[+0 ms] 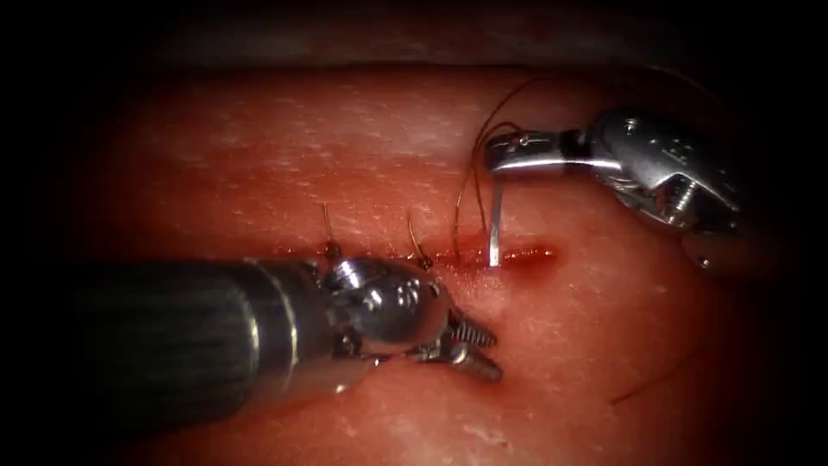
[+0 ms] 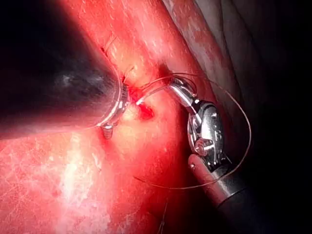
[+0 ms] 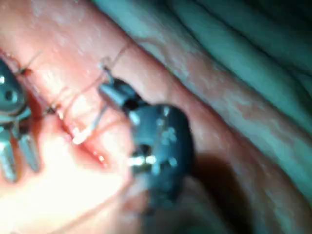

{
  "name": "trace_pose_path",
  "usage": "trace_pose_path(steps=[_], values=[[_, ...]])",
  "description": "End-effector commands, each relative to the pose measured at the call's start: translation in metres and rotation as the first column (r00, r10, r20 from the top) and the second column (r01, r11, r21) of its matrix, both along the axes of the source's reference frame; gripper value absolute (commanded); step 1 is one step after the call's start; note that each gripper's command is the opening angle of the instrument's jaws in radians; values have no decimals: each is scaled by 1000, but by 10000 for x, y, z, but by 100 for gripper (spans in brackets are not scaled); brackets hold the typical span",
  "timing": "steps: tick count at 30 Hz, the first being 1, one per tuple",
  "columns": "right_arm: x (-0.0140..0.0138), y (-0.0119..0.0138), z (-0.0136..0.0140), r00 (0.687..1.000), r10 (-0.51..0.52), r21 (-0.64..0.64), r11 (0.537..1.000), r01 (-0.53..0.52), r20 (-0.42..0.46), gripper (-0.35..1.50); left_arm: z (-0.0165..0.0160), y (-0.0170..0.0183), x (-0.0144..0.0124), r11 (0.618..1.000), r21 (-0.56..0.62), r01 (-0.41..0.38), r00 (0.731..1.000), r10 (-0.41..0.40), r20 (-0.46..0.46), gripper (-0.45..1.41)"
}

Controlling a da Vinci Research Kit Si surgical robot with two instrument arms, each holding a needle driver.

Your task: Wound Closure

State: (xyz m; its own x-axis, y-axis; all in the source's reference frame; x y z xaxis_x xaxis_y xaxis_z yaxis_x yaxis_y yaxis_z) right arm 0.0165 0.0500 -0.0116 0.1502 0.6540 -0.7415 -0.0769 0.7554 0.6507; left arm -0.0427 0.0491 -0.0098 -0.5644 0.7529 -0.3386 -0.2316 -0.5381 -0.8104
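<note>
Nearest, my left hand (image 1: 466,345) rests open and empty below the cut (image 1: 509,255); my right hand (image 1: 498,155) grips the stiff, slippery needle (image 1: 495,226) near its tail, tip entering soft tissue (image 1: 259,155).

Not much bench to see here, it's pretty much all the tissue (image 1: 362,155), a reddish slab with the cut (image 1: 483,256) running across it. Red fluid (image 1: 530,255) sits at the right end, and loose thread (image 1: 655,384) lies on the surface lower right.

Dark surround beyond a bright pool of light, pale folded drape (image 3: 253,63), perhaps cloth, behind
</note>
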Motion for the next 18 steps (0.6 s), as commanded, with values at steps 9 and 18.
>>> trace_pose_path(steps=[9,18], values=[[4,11,7,1000,26,-8,1000,-26,10,-35,17,-1,-9,1000,3,-11,1000,11,4,15],[7,2,8,1000,-5,-5,1000,5,6,-35,16,4,-5,1000,6,-10,1000,10,8,15]])
